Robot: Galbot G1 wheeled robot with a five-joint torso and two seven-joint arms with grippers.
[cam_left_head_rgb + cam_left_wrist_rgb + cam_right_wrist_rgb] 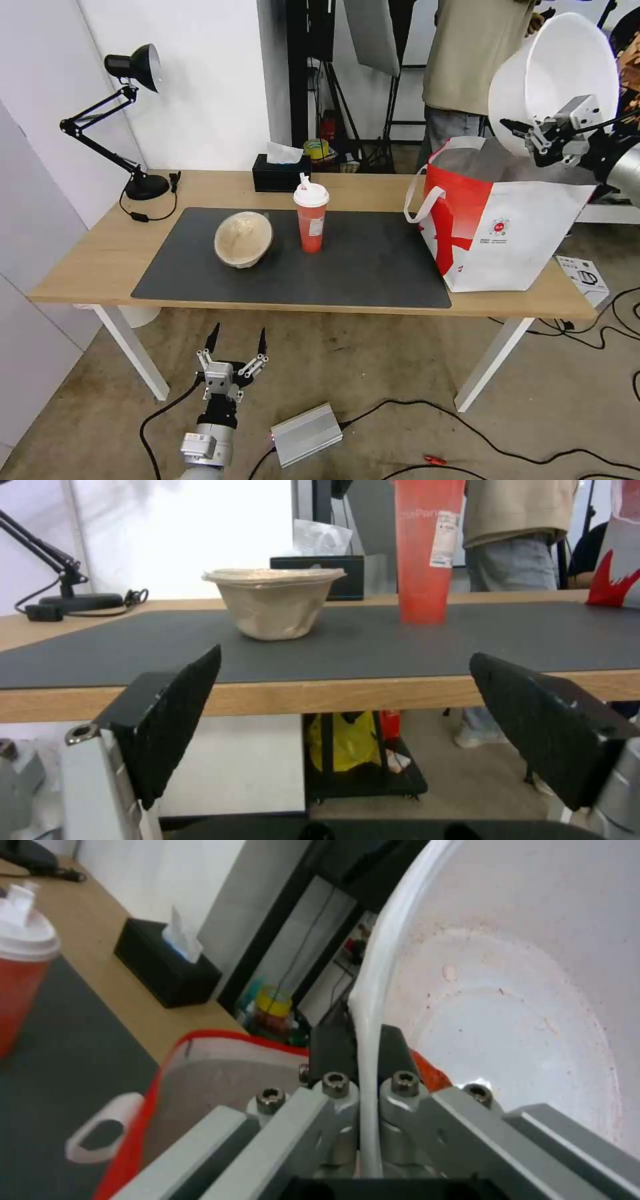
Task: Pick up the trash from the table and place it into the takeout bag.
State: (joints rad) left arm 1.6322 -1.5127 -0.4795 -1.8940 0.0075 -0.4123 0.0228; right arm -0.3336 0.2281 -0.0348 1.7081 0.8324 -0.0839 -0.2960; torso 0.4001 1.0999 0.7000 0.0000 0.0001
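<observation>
Head view: your right gripper (533, 137) is clamped on the rim of the white bowl (553, 73), held tipped on edge above the open bag (497, 227) at the table's (93, 257) right end. The pinch takes one thin rim edge only, so the bowl could pivot or slip and land on the bag's wall instead of inside, folding the soft side or tipping the bag off the near edge. The cup (311, 217) and beige bowl (243, 239) stand apart on the mat (373, 267); your left gripper (237, 341) hangs low in front of the table, fingers apart, holding nothing. Left wrist view: beige bowl (275, 602) and cup (427, 550) upright, well beyond the spread fingers (177, 715). Right wrist view: pads (393, 1045) squeeze the rim, with the bag's mouth (220, 1075) below; red residue in the bowl (527, 1005) may spill if it tilts further.
</observation>
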